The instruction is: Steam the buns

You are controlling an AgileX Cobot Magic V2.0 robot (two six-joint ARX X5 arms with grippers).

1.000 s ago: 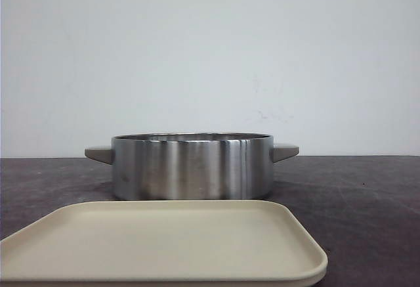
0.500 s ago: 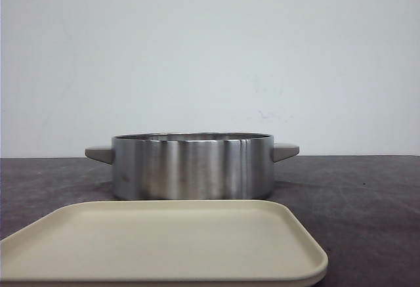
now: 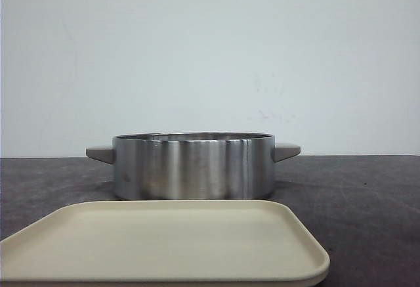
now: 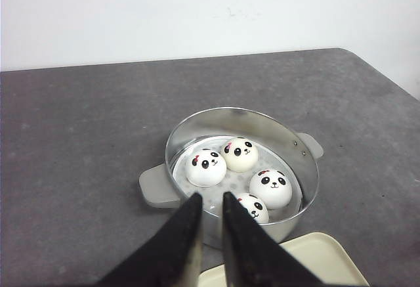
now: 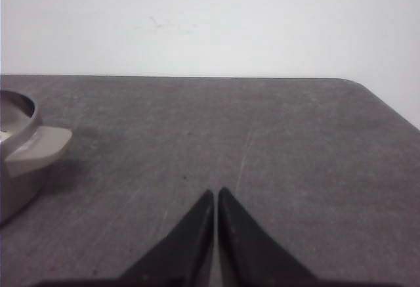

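Note:
Four white panda-faced buns lie inside the steel pot (image 4: 197, 121): one (image 4: 205, 167) on the left, one (image 4: 240, 154) at the back, one (image 4: 270, 188) on the right, and one (image 4: 254, 209) nearest my fingers and partly hidden by them. My left gripper (image 4: 211, 198) hovers above the pot's near rim, its jaws a narrow gap apart and empty. My right gripper (image 5: 216, 194) is shut and empty over bare table, to the right of the pot. In the front view the pot (image 3: 193, 167) hides the buns, and neither gripper shows.
An empty cream tray (image 3: 164, 241) lies in front of the pot; its corner shows in the left wrist view (image 4: 315, 261). The pot's grey handle (image 5: 39, 146) shows in the right wrist view. The dark table (image 5: 295, 136) ends at a white wall.
The pot and tray sit a hair further right in the front view. Nothing else has visibly changed.

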